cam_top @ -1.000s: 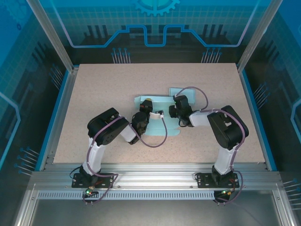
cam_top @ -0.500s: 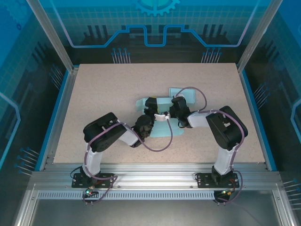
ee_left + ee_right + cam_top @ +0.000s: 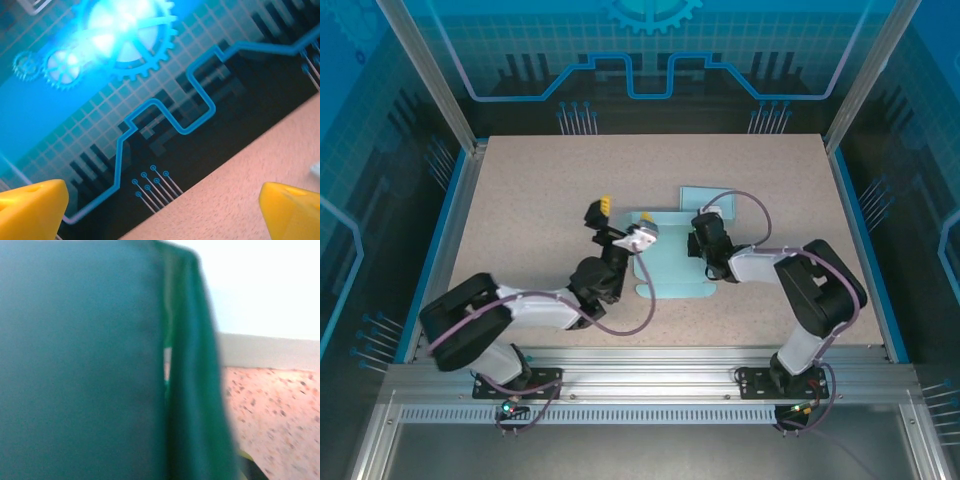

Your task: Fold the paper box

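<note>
From above, the paper box (image 3: 670,262) lies as a flat pale-teal sheet near the middle of the tabletop (image 3: 540,180), slightly toward its right edge. The left tool (image 3: 625,213) hangs over the sheet's far-left corner with its jaws spread wide. The left wrist camera gives the closer look: two yellow fingertips (image 3: 31,207) far apart, with nothing between them, pointing past the tabletop's far edge at the blue backdrop wall (image 3: 125,60). The right tool (image 3: 697,240) sits at the sheet's right edge, jaws together. Its wrist camera shows blurred teal paper up close, a fold standing upright; whether the paper is pinched cannot be told.
</note>
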Controlling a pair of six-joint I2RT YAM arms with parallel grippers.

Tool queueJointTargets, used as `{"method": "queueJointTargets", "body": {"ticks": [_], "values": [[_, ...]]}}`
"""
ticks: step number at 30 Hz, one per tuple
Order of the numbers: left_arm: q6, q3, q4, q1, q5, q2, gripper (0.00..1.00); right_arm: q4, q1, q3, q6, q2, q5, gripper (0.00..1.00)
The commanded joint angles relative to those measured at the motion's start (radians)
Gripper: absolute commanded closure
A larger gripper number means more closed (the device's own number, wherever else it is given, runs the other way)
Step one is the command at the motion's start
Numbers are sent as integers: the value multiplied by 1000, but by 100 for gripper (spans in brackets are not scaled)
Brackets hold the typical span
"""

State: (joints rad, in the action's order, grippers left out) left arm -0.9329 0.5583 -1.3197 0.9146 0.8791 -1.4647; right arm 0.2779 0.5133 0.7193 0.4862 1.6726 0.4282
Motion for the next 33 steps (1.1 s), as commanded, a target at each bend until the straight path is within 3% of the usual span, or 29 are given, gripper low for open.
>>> {"method": "queueJointTargets", "body": {"ticks": [1, 3, 5, 7, 9, 12, 17, 24, 33], "values": [[344, -4, 259, -19, 48, 139, 1, 9, 17, -59, 68, -81, 16, 100], [591, 34, 586, -67, 3, 250, 1, 10, 17, -87, 77, -122, 0, 100], [892, 83, 946, -166, -162, 362, 1, 11, 18, -110, 84, -167, -16, 100], [1123, 76, 1090, -304, -389, 447, 1, 22, 17, -141, 90, -211, -29, 100], [1239, 41, 1121, -394, -516, 502, 1, 42, 15, -164, 88, -248, -47, 100], [1302, 30, 1187, -463, -617, 531, 1, 53, 14, -174, 77, -284, -87, 100], [1322, 50, 1236, -490, -742, 454, 1, 21, 14, -153, 77, -299, -115, 100], [1438, 62, 1099, -548, -931, 283, 1, -1, 14, -153, 103, -328, -93, 100], [1449, 84, 982, -554, -1065, 138, 1, -68, 16, -121, 107, -332, -84, 100]]}}
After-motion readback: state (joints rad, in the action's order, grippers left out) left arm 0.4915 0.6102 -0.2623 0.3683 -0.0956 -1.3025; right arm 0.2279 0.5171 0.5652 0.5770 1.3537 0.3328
